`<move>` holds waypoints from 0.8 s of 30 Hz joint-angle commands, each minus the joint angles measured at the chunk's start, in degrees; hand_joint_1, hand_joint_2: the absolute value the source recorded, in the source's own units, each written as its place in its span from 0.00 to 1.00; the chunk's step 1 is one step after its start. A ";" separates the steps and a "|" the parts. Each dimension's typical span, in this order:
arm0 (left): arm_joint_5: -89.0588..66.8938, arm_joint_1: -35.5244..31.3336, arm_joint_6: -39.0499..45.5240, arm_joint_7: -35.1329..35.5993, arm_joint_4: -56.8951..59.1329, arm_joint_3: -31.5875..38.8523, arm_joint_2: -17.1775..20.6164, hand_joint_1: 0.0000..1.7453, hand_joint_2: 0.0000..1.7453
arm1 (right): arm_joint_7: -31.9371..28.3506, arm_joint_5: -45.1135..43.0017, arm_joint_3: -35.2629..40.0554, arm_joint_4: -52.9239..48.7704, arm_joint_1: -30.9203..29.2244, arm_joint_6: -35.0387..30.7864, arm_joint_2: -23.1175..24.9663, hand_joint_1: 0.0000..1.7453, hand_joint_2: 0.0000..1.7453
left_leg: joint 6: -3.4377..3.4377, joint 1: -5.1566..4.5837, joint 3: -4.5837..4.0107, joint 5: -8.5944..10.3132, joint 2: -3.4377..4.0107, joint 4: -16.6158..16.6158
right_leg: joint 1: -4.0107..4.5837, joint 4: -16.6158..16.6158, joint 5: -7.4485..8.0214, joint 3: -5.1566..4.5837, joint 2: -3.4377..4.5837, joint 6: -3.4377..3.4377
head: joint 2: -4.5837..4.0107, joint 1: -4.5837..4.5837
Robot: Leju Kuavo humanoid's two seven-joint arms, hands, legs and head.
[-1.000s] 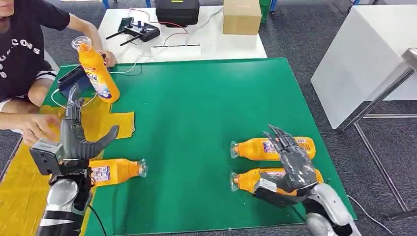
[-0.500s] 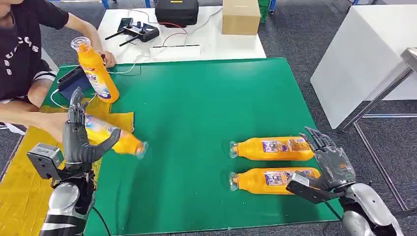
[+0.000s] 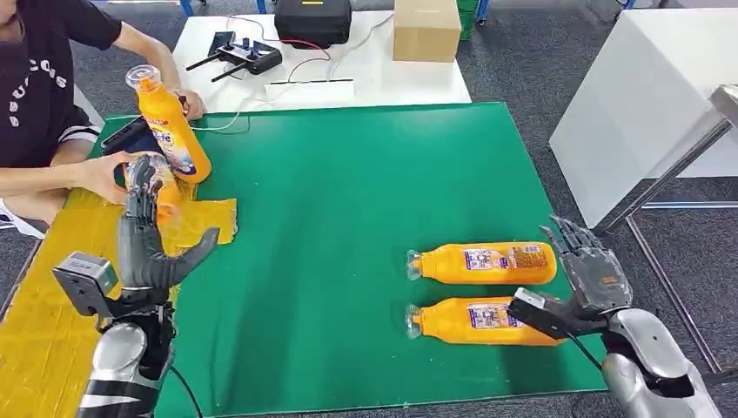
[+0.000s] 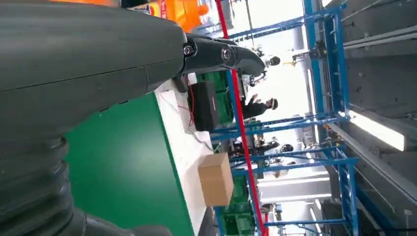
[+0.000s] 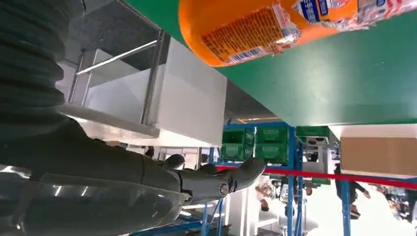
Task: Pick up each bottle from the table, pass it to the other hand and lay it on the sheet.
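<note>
A green surface (image 3: 348, 218) holds two orange bottles lying side by side at right, the far bottle (image 3: 483, 263) and the near bottle (image 3: 483, 321), caps pointing left, probably waiting for pickup. The right hand (image 3: 592, 274) hovers empty, fingers spread, just right of them. The left hand (image 3: 144, 239), open and upright, stands over the yellow sheet (image 3: 35, 305), likely ready to receive. A person's hand (image 3: 109, 167) lifts a third bottle (image 3: 157, 187) beyond it

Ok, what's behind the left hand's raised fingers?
A person's hand holds an orange bottle there, over the yellow sheet. The left hand's fingers cover part of it.
</note>
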 commanded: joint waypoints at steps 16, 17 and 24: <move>1.15 -4.97 -1.27 0.80 6.53 -2.51 -0.66 0.00 1.00 | -0.67 0.34 15.41 28.26 -19.19 4.71 5.08 0.00 1.00 | -0.08 0.10 0.25 -0.04 0.06 -0.04 | 0.11 -0.10 -0.01 0.28 0.05 -0.03 | 0.00 0.02; 1.15 -4.97 -1.27 0.80 6.53 -2.51 -0.66 0.00 1.00 | -0.67 0.34 15.41 28.26 -19.19 4.71 5.08 0.00 1.00 | -0.07 0.07 0.21 -0.02 0.05 -0.04 | 0.09 -0.08 0.00 0.23 0.04 -0.03 | 0.00 0.00; 2.14 -5.89 -1.61 0.30 7.67 -3.15 -0.68 0.00 1.00 | -1.21 -1.29 19.36 35.77 -22.91 8.70 4.72 0.00 1.00 | -0.06 0.07 0.24 -0.04 0.05 -0.03 | 0.09 -0.07 -0.02 0.27 0.04 -0.02 | 0.00 0.02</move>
